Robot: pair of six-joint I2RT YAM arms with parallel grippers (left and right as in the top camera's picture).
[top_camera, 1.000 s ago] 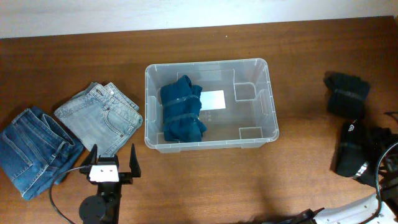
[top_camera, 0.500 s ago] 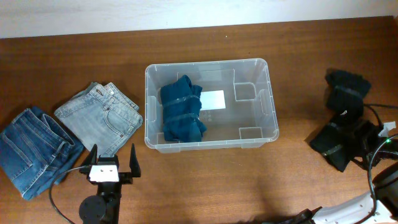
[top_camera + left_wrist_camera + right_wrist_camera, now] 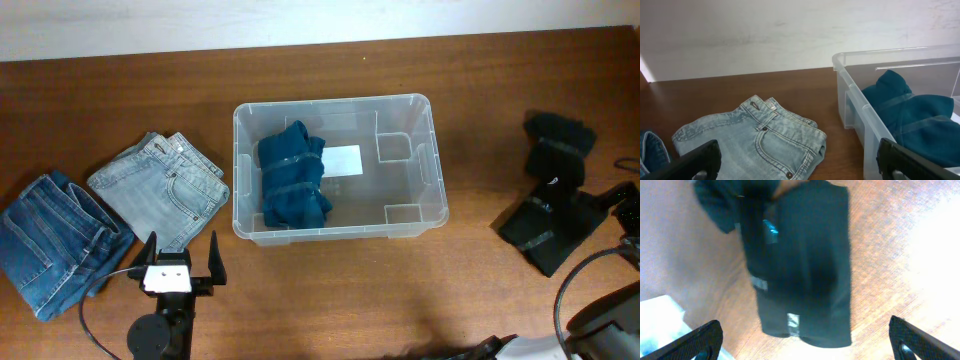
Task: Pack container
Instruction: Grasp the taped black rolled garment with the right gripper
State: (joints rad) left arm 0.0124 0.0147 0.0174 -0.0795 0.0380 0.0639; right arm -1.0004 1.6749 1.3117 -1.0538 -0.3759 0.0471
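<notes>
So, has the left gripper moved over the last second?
No. The left gripper sits just below the light jeans, left of the container, exactly as before.

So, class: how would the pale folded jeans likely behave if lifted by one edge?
The pale folded jeans are soft denim, so they would probably sag and unfold. Their stacked layers suggest some weight for cloth. Lying flat on the table, they should slide rather than roll.
</notes>
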